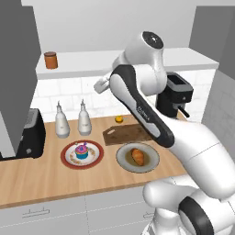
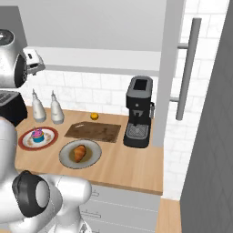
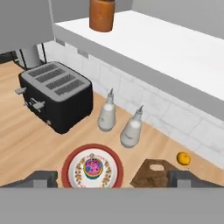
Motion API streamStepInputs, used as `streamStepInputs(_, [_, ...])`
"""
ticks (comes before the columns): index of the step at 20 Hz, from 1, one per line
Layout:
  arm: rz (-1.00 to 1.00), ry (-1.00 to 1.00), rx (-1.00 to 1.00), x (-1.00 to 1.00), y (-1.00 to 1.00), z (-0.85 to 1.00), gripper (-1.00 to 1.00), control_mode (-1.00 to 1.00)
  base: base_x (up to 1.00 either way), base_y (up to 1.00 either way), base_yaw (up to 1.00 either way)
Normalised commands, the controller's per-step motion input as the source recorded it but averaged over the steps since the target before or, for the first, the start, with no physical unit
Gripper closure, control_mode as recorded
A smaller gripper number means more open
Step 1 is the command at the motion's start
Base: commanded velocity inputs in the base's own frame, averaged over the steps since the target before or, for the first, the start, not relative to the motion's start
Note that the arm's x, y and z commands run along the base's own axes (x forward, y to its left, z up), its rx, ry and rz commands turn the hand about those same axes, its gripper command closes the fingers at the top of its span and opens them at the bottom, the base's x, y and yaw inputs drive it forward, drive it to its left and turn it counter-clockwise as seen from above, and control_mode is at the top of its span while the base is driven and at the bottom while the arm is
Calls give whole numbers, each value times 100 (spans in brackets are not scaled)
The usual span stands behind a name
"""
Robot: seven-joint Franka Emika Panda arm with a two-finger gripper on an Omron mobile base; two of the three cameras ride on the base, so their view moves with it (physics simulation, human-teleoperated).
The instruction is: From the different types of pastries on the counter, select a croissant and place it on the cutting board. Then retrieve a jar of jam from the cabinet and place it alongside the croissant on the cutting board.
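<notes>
The croissant lies on a round grey plate at the counter's front, also seen from the right. Just behind it is the dark cutting board, bare; one corner of it shows in the hand view. The reddish-brown jar of jam stands on the cabinet's white shelf. The cupcake sits on a red-rimmed plate. My gripper hangs high above the counter near the shelf edge, open, with nothing between its fingertips.
Two white bottles stand by the tiled wall. A black toaster sits at the left and a black coffee machine at the right. A small orange lies behind the board. A dark cabinet panel hangs at the left.
</notes>
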Motion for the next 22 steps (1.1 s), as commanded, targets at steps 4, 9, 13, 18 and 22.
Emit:
streamStepInputs(4, [0, -10, -4, 21, 99, 31, -100, -100, 0, 0, 0])
streamStepInputs(9, [1, 0, 0, 29, 34, 32, -100, -100, 0, 0, 0])
streamStepInputs(13, [8, 0, 2, 18, 2, 30, -100, -100, 0, 0, 0])
streamStepInputs(18, [6, 0, 3, 31, 28, 22, -100, -100, 0, 0, 0])
streamStepInputs(22, [-1, -12, 0, 46, 43, 0, -100, -100, 0, 0, 0])
